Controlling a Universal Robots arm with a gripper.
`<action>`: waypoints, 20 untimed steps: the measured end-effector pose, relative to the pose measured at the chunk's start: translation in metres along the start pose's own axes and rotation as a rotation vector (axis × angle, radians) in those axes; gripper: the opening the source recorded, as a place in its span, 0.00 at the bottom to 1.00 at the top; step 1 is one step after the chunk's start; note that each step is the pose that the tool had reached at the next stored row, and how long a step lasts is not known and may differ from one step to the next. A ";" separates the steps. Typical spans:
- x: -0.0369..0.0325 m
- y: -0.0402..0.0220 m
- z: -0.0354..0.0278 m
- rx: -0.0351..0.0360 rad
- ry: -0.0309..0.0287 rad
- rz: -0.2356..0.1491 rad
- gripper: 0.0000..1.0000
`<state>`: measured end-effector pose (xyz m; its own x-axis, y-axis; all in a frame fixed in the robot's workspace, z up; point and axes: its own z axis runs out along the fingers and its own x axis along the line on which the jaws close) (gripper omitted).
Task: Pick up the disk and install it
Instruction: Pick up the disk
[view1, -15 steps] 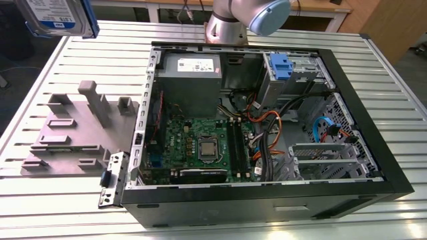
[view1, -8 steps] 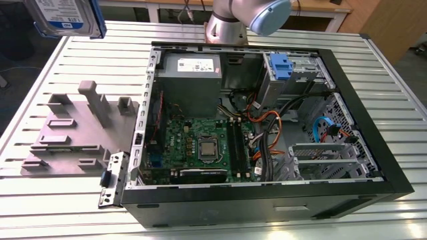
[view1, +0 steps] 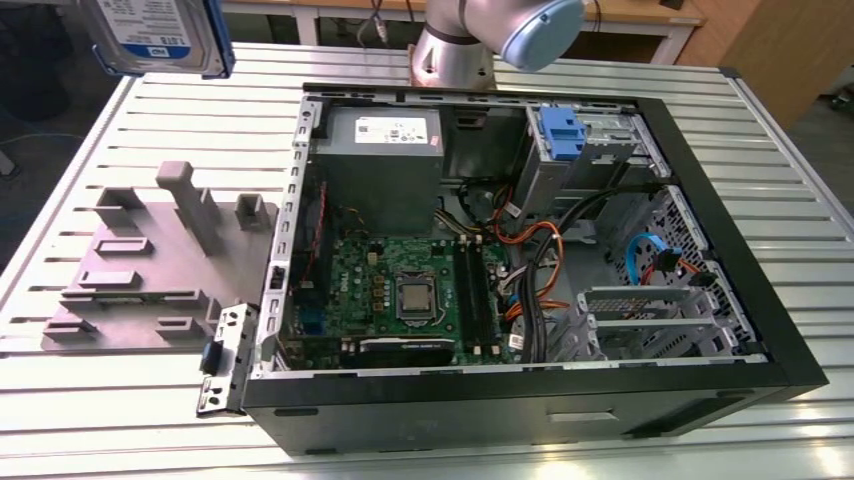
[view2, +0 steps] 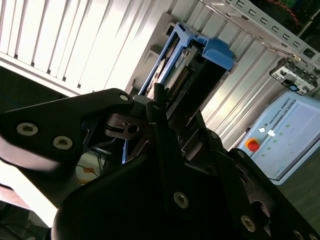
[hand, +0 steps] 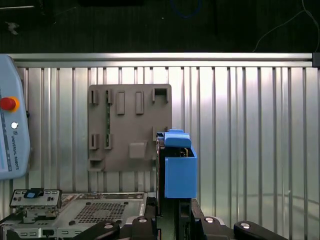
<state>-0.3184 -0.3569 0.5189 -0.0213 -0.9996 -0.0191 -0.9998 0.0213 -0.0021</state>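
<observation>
The disk (view1: 154, 30), silver with a white-and-blue label and blue rails, hangs high over the table at the exterior view's far left, well above the grey fixture plate (view1: 134, 270). In the first wrist view the disk (hand: 179, 170) stands edge-on with its blue carrier facing the camera, and my gripper (hand: 172, 212) is shut on its lower end. In the second wrist view the black fingers (view2: 155, 107) clamp the disk (view2: 182, 65) from both sides. The open computer case (view1: 534, 250) lies to the exterior view's right of the disk.
Inside the case are a grey power-supply box (view1: 380, 150), a motherboard (view1: 400, 290) and a metal drive cage with a blue latch (view1: 561, 135). A loose metal bracket (view1: 227, 355) lies beside the case. A teach pendant (hand: 10, 135) rests on the slatted table (view1: 774, 150).
</observation>
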 end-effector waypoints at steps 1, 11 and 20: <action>0.0000 -0.0025 0.0001 0.0000 0.0000 0.000 0.35; -0.0005 -0.0262 0.0005 0.0000 0.0000 0.000 0.35; -0.0008 -0.0417 0.0007 0.0000 0.0000 0.000 0.35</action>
<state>-0.2767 -0.3570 0.5183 -0.0212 -0.9996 -0.0191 -0.9998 0.0213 -0.0021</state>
